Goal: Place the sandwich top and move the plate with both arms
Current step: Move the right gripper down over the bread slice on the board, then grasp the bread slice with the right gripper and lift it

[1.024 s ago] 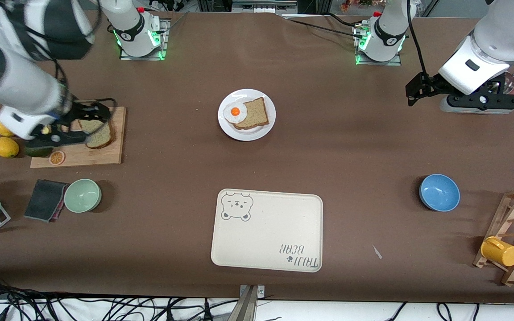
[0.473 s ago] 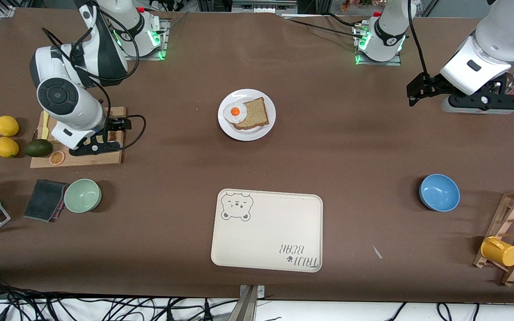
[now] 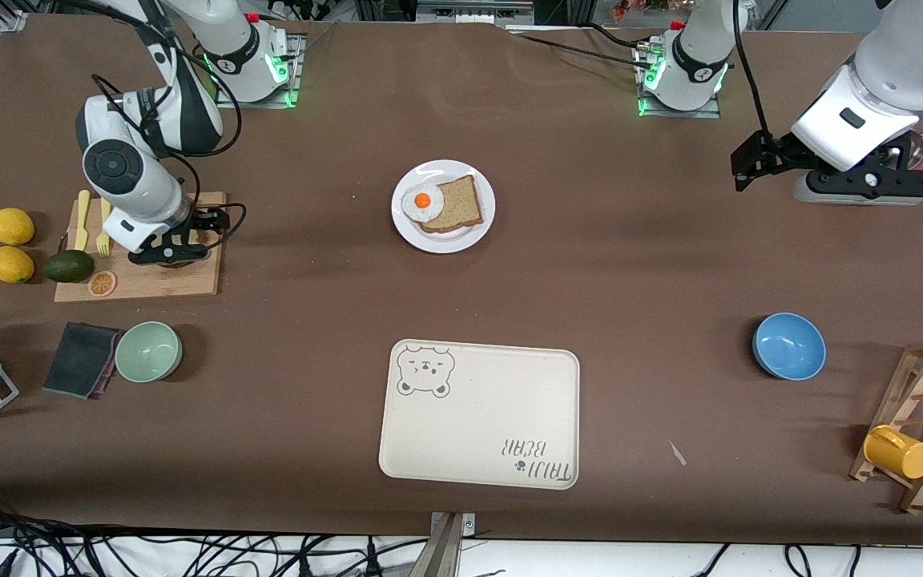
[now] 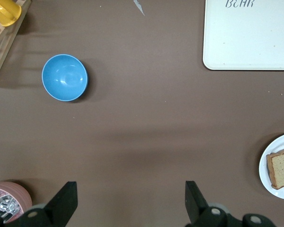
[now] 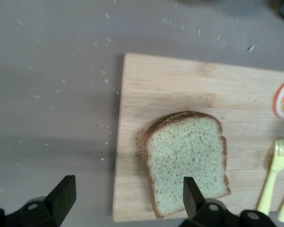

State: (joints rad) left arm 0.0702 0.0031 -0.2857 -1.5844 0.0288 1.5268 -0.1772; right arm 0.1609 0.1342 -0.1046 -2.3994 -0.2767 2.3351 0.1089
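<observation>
Under my right jaws the cutting board [image 5: 189, 94] looks like pale matt wood; the sandwich top [image 5: 187, 163] is porous and speckled. The plate [image 3: 443, 206] looks glossy, the table [image 3: 630, 280] matt brown.

We note a brown covering over the whole table [image 3: 638, 288], lit evenly with soft shadows. Along the table's edge nearest the front camera runs a white strip with tangled black cables [image 3: 149, 553]. Metal framing [image 3: 469, 10] lines the opposite edge.

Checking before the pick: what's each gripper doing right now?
Left gripper: open, empty, waiting above the table.
Right gripper: open, empty, over the bread slice on the cutting board.
</observation>
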